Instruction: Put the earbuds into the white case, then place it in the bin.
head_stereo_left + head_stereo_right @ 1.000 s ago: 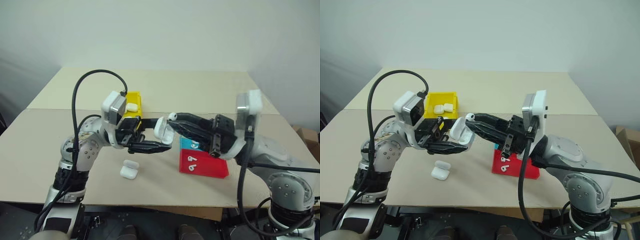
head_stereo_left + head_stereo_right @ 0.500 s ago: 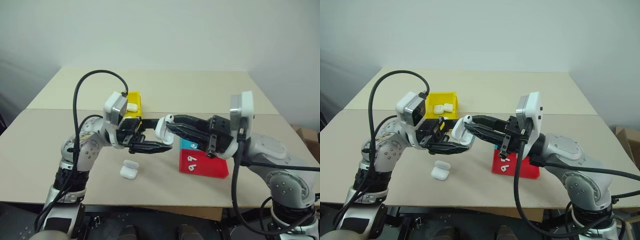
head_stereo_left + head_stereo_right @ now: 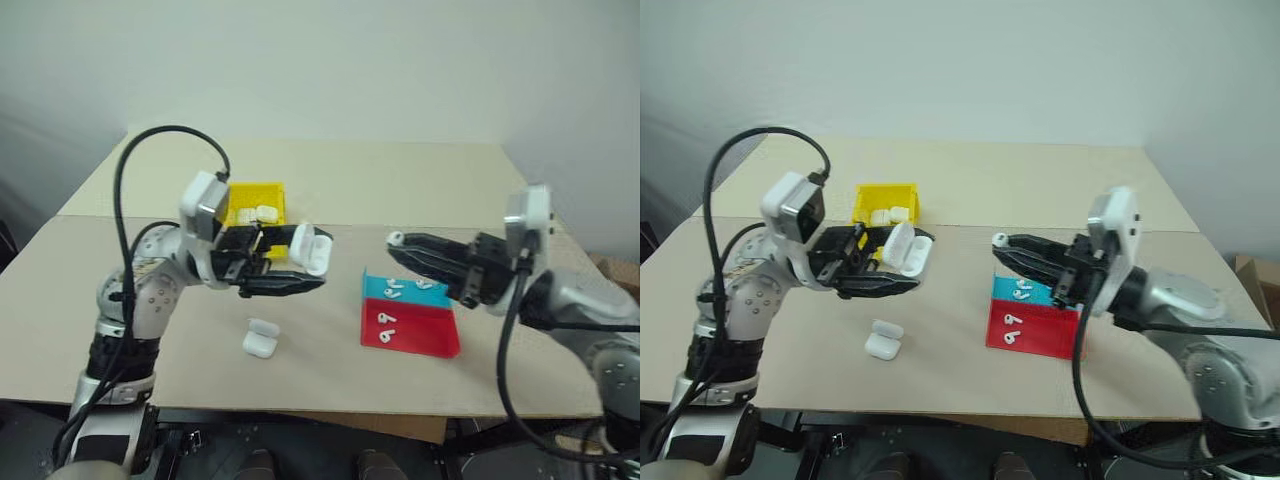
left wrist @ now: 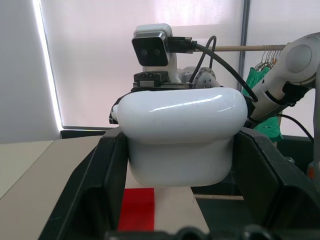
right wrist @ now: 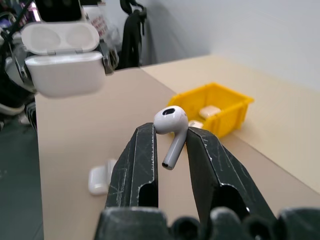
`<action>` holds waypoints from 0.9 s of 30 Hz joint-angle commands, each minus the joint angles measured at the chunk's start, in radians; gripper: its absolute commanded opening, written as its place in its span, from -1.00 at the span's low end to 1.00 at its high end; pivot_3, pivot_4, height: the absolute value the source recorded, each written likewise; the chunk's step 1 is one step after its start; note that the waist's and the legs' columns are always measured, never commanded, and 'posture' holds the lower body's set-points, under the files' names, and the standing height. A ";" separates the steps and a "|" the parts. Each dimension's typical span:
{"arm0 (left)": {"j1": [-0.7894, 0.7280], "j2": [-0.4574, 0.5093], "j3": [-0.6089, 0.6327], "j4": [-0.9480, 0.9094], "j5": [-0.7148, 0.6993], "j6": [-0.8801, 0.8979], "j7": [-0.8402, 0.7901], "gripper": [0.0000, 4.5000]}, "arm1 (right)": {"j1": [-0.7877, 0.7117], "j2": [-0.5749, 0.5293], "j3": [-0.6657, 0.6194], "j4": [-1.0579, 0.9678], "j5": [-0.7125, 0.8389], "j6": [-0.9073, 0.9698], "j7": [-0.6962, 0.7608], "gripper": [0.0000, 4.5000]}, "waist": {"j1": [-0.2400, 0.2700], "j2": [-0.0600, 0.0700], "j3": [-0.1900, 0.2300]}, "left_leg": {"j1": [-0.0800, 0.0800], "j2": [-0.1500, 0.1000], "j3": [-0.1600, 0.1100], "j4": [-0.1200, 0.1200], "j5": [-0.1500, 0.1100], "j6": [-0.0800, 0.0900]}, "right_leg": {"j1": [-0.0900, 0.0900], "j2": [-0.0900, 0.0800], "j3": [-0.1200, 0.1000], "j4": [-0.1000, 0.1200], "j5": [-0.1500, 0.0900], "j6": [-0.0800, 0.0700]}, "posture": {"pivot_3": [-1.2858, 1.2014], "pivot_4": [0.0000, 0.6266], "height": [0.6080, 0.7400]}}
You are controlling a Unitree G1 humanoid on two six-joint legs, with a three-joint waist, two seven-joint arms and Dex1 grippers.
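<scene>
My left gripper [image 3: 306,266] is shut on the white case [image 3: 312,250], held above the table with its lid flipped open [image 5: 61,37]. In the left wrist view the case [image 4: 182,130] sits between both fingers. Apart from it, to the right, my right gripper [image 3: 397,240] is shut on one earbud [image 5: 171,129], whose stem is pinched between the fingers [image 5: 141,160]. More earbuds [image 3: 384,327] lie in the red tray [image 3: 425,338] and the blue tray [image 3: 440,296]. The yellow bin [image 3: 240,192] stands behind the left gripper with cases in it.
Another open white case [image 3: 260,338] lies on the table [image 3: 400,180] below the left gripper. The red and blue trays sit one behind the other under the right gripper, close to the table's front edge.
My right gripper has pulled back to the right, away from the open case, with the earbud still pinched. The left gripper keeps the case in nearly the same place.
</scene>
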 commanded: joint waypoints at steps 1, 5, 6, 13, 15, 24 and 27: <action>0.012 0.007 0.027 -0.046 -0.021 -0.001 0.021 0.25 | 0.031 -0.110 0.006 0.041 -0.099 -0.033 0.127 -0.68 | -0.002 0.000 0.000 | 0.000 0.000 0.000 0.000 0.000 0.000 | 0.000 0.000 0.000 0.000 0.000 0.000 | 0.03 -0.52 1.00; 0.031 0.006 0.037 -0.075 -0.036 0.005 0.045 0.25 | 0.053 -0.203 0.102 0.121 -0.238 -0.096 0.261 -0.68 | -0.005 0.000 0.000 | 0.000 0.000 0.000 0.000 0.000 0.000 | 0.000 0.000 0.000 0.000 0.000 0.000 | 0.03 -0.52 1.00; 0.038 0.006 0.038 -0.084 -0.038 0.005 0.051 0.25 | 0.052 -0.219 0.144 0.142 -0.303 -0.137 0.289 -0.68 | -0.006 0.000 0.000 | 0.000 0.000 0.000 0.000 0.000 0.000 | 0.000 0.000 0.000 0.000 -0.001 0.001 | 0.03 -0.52 1.00; 0.060 0.018 0.046 -0.117 -0.058 0.014 0.082 0.25 | -0.085 -0.247 0.459 0.276 -0.628 -0.216 0.406 -0.68 | -0.013 0.000 0.000 | 0.000 0.000 0.001 0.000 0.000 0.000 | -0.001 0.000 0.001 0.000 -0.004 0.007 | 0.03 -0.52 1.00; 0.064 0.020 0.048 -0.123 -0.061 0.015 0.087 0.25 | -0.129 -0.234 0.532 0.310 -0.709 -0.228 0.423 -0.68 | -0.011 0.000 0.000 | 0.000 0.000 0.001 0.000 0.000 0.000 | -0.001 0.000 0.000 0.000 -0.004 0.007 | 0.03 -0.52 1.00; 0.090 0.026 0.060 -0.159 -0.075 0.020 0.118 0.25 | -0.284 -0.108 0.706 0.510 -0.947 -0.329 0.478 -0.68 | -0.008 0.001 0.001 | 0.000 0.000 0.001 0.000 0.000 0.000 | -0.001 0.000 0.000 0.000 -0.002 0.003 | 0.03 -0.52 1.00; 0.097 0.032 0.064 -0.172 -0.083 0.023 0.126 0.25 | -0.305 -0.080 0.722 0.556 -0.984 -0.347 0.499 -0.68 | -0.008 0.001 0.001 | 0.000 0.000 0.001 0.001 0.000 0.000 | -0.001 0.000 0.000 0.000 -0.001 0.001 | 0.03 -0.52 1.00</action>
